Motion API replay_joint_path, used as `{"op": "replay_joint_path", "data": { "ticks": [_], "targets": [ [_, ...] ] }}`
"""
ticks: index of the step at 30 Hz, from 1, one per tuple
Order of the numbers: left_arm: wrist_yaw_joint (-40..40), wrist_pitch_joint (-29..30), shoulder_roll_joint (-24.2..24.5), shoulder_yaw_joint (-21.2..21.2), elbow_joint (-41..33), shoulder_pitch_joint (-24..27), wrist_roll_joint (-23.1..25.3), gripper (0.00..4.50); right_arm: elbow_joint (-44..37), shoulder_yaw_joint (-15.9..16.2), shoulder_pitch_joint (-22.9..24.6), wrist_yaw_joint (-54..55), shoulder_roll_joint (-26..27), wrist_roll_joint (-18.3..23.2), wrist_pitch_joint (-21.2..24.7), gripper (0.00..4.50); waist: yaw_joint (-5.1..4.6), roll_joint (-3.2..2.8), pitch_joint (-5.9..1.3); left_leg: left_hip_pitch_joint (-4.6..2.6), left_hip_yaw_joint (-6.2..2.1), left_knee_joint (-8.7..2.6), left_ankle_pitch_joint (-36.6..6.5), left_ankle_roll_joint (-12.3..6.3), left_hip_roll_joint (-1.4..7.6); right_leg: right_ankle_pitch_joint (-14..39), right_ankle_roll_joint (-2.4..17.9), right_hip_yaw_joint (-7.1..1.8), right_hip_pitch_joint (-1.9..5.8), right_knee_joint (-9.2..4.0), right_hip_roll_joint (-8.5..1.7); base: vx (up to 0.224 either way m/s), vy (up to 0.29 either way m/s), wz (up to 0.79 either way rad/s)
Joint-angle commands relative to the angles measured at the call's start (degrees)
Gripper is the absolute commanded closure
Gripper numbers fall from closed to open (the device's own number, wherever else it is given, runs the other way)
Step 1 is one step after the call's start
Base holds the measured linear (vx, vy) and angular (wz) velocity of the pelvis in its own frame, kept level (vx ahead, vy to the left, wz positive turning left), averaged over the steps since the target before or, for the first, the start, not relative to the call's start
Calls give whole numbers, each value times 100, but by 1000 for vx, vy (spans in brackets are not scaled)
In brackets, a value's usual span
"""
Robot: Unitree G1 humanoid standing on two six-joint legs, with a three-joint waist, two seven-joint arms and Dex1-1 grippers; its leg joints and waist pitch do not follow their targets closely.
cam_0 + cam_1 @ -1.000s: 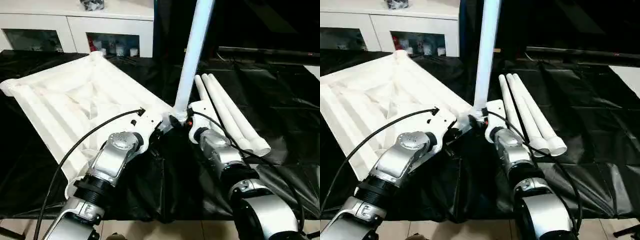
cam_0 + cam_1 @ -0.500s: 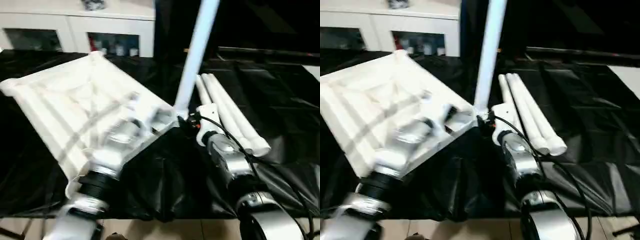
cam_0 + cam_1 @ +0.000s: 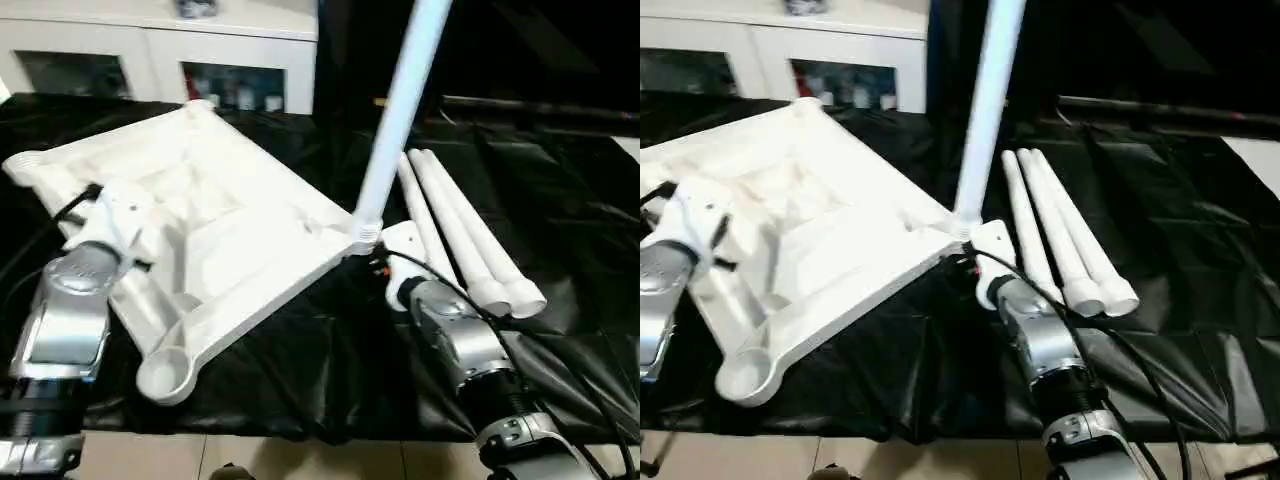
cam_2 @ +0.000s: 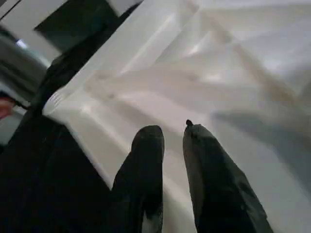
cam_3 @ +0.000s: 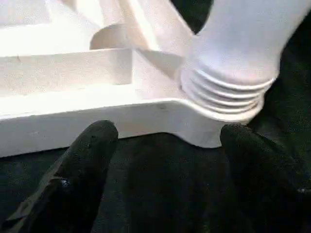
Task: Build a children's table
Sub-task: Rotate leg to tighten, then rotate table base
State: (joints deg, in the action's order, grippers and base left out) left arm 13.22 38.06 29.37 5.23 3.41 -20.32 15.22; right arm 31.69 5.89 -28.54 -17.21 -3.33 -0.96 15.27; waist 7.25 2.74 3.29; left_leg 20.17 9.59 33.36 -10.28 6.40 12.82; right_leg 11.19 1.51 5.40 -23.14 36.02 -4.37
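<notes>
On the black-covered bench the tabletop lies underside up, ribs showing, w/ one leg standing in the near corner socket. Three spare legs lie side by side just beside it, prob parked there so the right arm can reach them.

Right end effector is released: fingers spread wide either side of that socket, touching nothing afaict. Threads on the leg base show above the socket rim, so imo it's not fully seated.

Left end effector hovers over the ribs at the far-left side, fingers nearly together w/ a small gap, gripping nothing.

Hard to tell: the leg's top is cut off by the frame edge. Empty socket sits at the near-left corner. White cabinet behind.
</notes>
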Motion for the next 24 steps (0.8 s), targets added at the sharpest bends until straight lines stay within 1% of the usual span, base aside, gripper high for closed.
{"op": "replay_joint_path", "data": {
  "ticks": [1, 3, 4, 5, 6, 7, 8, 9, 10, 11, 12, 15, 16, 17, 18, 19, 20, 21, 22, 23, 24],
  "targets": [
    [-25, 283, 122, -11, -70, 120, 96, 388, -78, -41, -83, 196, -66, -135, 377, 69, -19, -93, -347, -40, -10, -438, -1341, 124, 32, 1278, 719, -324, 261, -449, -338, 0, 0, 0],
    [48, 411, 177, -62, -108, 178, 88, 395, -131, -55, -86, 184, -72, -116, 584, 69, -18, -101, -346, -43, -12, -434, -1322, 137, 27, 1255, 685, -328, 251, -457, -343, 0, 0, 0],
    [198, 509, 235, -139, -104, 241, 55, 401, -132, -74, -89, 209, -72, -113, 657, 88, -23, -105, -352, -36, -14, -435, -1305, 144, 25, 1204, 684, -329, 259, -452, -343, 0, 0, 0],
    [402, 621, 319, -272, -101, 313, 37, 401, -121, -99, -97, 218, -65, -89, 727, 88, -17, -97, -359, -36, -13, -430, -1228, 139, 22, 1109, 694, -330, 258, -441, -343, 0, 0, 0],
    [557, 691, 377, -364, -100, 376, 17, 408, -109, -118, -108, 198, -55, -48, 791, 99, -9, -116, -365, -34, -16, -427, -1198, 141, 22, 1054, 708, -329, 259, -429, -346, 0, 0, 0],
    [662, 758, 442, -446, -79, 419, 46, 422, -86, -105, -124, 92, -37, 17, 801, 109, -22, -124, -361, -25, -16, -430, -1190, 138, 22, 979, 735, -331, 260, -423, -342, 0, 0, 0],
    [739, 783, 485, -493, -68, 443, 53, 431, -77, -87, -134, 37, -26, 50, 814, 116, -24, -120, -362, -31, -12, -430, -1200, 148, 25, 928, 761, -330, 258, -426, -344, 0, 0, 0],
    [819, 805, 529, -536, -58, 466, 55, 431, -58, -63, -148, -22, -9, 78, 818, 116, -20, -124, -364, -34, -17, -432, -1215, 144, 29, 908, 776, -328, 261, -426, -344, 0, 0, 0],
    [927, 860, 571, -577, -97, 484, 18, 437, 66, -18, -205, -85, 22, 81, 704, 129, -30, -123, -357, -26, -17, -436, -1248, 141, 26, 909, 804, -328, 267, -423, -348, 0, 0, 0],
    [958, 879, 580, -589, -111, 485, 1, 437, 101, -9, -223, -94, 30, 79, 675, 129, -33, -138, -361, -40, -18, -436, -1281, 151, 28, 926, 830, -328, 259, -426, -353, 0, 0, 0],
    [1088, 934, 602, -617, -174, 494, -89, 448, 219, 5, -282, -107, 46, 68, 615, 152, -47, -101, -356, -28, -20, -440, -1273, 153, 29, 959, 856, -325, 274, -429, -362, 0, 0, 0],
    [1532, 980, 746, -718, -426, 513, -361, 450, 533, -6, -466, -121, 111, 63, 536, 162, -50, -121, -353, -37, -16, -438, -1278, 166, 32, 1022, 909, -331, 260, -430, -370, 0, 0, 0],
    [1668, 1024, 796, -751, -500, 517, -434, 450, 602, -10, -509, -134, 126, 69, 537, 175, -48, -96, -356, -29, -15, -436, -1256, 164, 32, 1028, 925, -331, 266, -417, -376, 0, 0, 0],
    [1668, 1024, 796, -751, -500, 517, -434, 450, 602, -10, -509, -134, 126, 69, 537, 188, -52, -106, -353, -35, -14, -439, -1251, 168, 35, 1011, 924, -332, 263, -419, -371, 0, 0, 0],
    [1894, 1094, 875, -805, -606, 529, -543, 450, 731, -10, -584, -156, 147, 63, 485, 201, -48, -92, -358, -36, -13, -435, -1192, 161, 33, 949, 920, -331, 267, -406, -370, 0, 0, 0],
    [2100, 1131, 960, -874, -692, 545, -611, 450, 841, -6, -650, -171, 160, 59, 450, 205, -56, -100, -358, -31, -13, -437, -1173, 161, 32, 913, 931, -331, 270, -396, -364, 0, 0, 0],
    [2412, 1111, 1107, -997, -823, 598, -699, 450, 1012, 11, -751, -179, 178, 37, 383, 205, -43, -94, -359, -44, -13, -435, -1134, 159, 38, 880, 952, -329, 264, -396, -377, 0, 0, 0],
    [2697, 1078, 1239, -1117, -944, 645, -776, 450, 1193, 25, -854, -192, 191, 28, 315, 205, -49, -101, -361, -31, -14, -436, -1137, 161, 37, 866, 971, -329, 270, -385, -378, 0, 0, 0],
    [2822, 1060, 1298, -1170, -998, 667, -812, 450, 1269, 28, -899, -200, 199, 27, 290, 240, -49, -79, -352, -39, -14, -441, -1178, 165, 37, 955, 981, -326, 264, -386, -382, 0, 0, 0],
    [3137, 963, 1439, -1310, -1124, 707, -908, 450, 1436, 24, -1013, -227, 223, 34, 231, 240, -49, -76, -341, -51, -5, -444, -1215, 163, 43, 1019, 978, -334, 246, -405, -385, 0, 0, 0],
    [3329, 914, 1509, -1388, -1207, 724, -993, 450, 1520, 12, -1077, -236, 237, 41, 194, 243, -55, -93, -336, -50, 5, -444, -1227, 186, 41, 1011, 983, -340, 244, -399, -372, 0, 0, 0]
  ]
}}
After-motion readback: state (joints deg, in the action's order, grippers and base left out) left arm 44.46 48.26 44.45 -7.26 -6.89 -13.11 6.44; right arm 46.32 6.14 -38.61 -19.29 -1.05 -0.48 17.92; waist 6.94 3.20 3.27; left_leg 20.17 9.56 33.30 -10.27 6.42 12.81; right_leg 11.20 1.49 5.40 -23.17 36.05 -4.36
